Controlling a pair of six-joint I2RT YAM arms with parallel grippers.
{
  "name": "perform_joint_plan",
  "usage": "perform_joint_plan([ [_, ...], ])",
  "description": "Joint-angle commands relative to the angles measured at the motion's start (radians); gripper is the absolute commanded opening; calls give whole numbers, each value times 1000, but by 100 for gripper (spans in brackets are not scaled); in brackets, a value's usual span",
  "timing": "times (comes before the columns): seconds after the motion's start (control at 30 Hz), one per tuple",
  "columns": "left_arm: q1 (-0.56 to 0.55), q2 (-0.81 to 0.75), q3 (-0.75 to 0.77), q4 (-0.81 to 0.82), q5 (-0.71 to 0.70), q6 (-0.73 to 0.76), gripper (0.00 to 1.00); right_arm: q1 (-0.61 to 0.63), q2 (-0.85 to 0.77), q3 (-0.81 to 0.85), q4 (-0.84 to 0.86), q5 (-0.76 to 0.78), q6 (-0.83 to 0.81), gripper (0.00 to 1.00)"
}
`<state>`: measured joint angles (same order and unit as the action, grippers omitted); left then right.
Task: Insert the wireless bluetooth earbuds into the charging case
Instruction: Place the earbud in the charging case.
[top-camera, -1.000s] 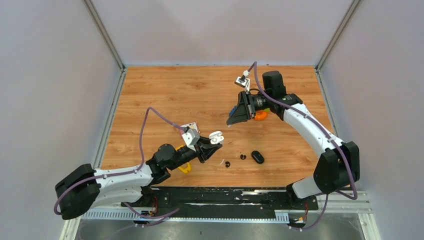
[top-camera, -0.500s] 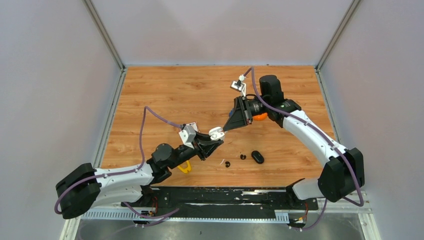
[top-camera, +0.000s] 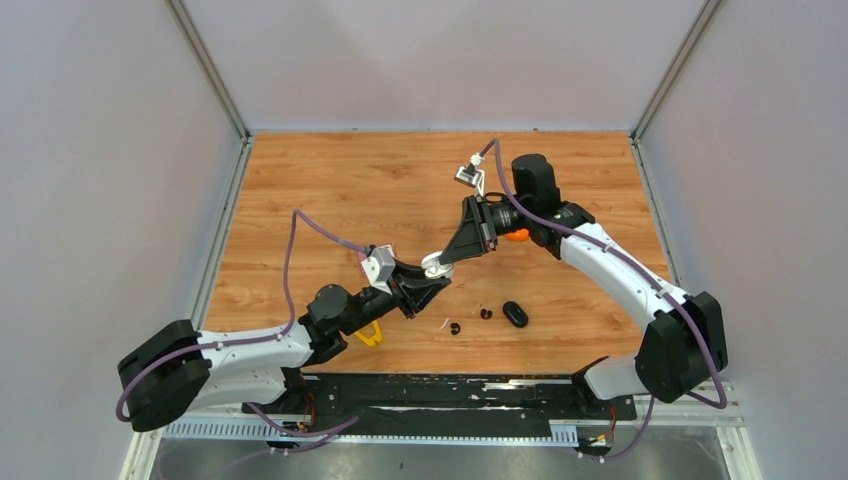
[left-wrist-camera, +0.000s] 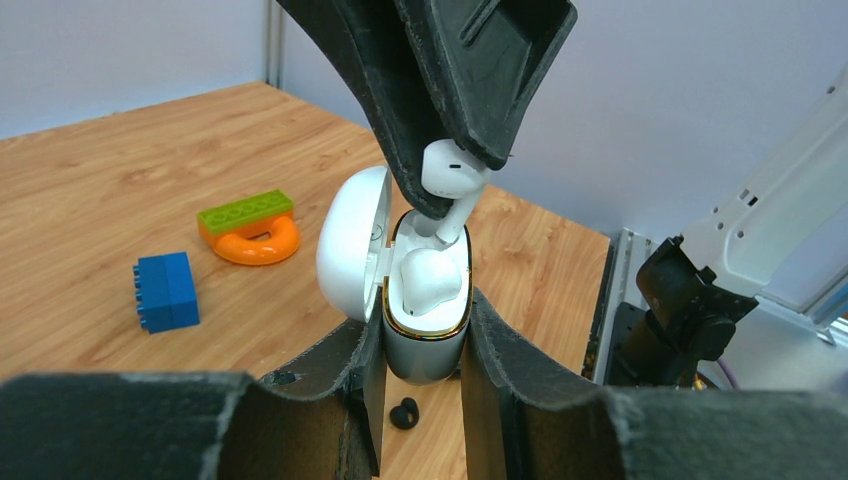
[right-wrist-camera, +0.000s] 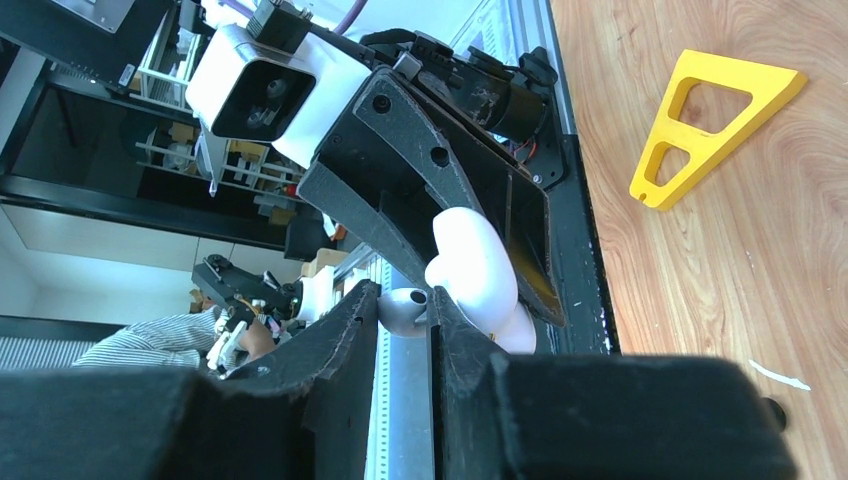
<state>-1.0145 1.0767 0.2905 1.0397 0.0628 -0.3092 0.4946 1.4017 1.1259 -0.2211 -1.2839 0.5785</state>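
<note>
My left gripper (left-wrist-camera: 420, 345) is shut on a white charging case (left-wrist-camera: 424, 340) and holds it upright above the table, lid (left-wrist-camera: 352, 245) open. One white earbud (left-wrist-camera: 432, 280) sits in the case. My right gripper (left-wrist-camera: 452, 185) is shut on a second white earbud (left-wrist-camera: 450, 170), its stem pointing down into the case's other slot. In the top view the two grippers meet at the case (top-camera: 433, 268). The right wrist view shows the earbud (right-wrist-camera: 405, 308) between my fingers, beside the case lid (right-wrist-camera: 472, 265). Two black earbuds (top-camera: 455, 328) (top-camera: 486, 313) lie on the table.
A black charging case (top-camera: 515, 314) lies right of the black buds. A yellow triangle (top-camera: 370, 333) lies by the left arm. A blue block (left-wrist-camera: 167, 291) and a green block (left-wrist-camera: 248, 212) on an orange ring (left-wrist-camera: 250, 243) lie farther back. A white scrap (top-camera: 443, 322) lies near the buds.
My right gripper has moved left with the white earbud to the open case. My left gripper has raised the case slightly up and right to meet it.
</note>
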Motion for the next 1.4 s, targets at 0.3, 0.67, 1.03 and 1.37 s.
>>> perform_joint_plan([
  [0.3,-4,-12,37,61,4,-10,0,3,-12,64,-105,70,-114,22],
  [0.67,-4,-16,39,35,5,-10,0,3,-19,79,-106,60,-97,22],
  [1.03,-4,-19,47,25,4,-2,0,0,-31,78,-136,74,-131,21],
  [1.37,-4,-52,44,-20,8,10,0,-12,-33,108,-187,90,-183,21],
])
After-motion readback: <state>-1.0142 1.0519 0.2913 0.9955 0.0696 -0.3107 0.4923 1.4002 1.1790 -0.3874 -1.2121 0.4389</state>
